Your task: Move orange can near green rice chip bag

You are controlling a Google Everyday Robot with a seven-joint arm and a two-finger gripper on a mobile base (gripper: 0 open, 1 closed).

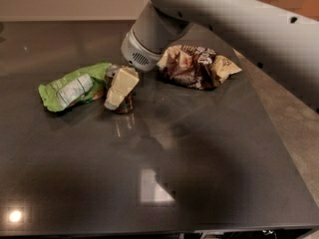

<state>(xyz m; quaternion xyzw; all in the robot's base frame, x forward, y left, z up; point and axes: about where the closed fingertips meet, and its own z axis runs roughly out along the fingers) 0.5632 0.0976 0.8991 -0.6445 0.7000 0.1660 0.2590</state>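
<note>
The can [127, 102] is standing upright on the dark table [199, 158], right beside the right end of the green bag [75, 86]. I'm not seeing whether the two are touching or a sliver apart. Judging by that, the can is sitting about where the task wants it, so I'm reading this as the set-down stage, close to done. The gripper [118, 94] is coming down at a slant from upper right and covering most of the can's near side, so only the rim and the base are showing. It's pressing against the can, but I cannot tell if it's clamping it or already slack. The arm [224, 14] is reaching in over the brown bag [197, 66], which is lying well right of the can and clear of the gripper.
</note>
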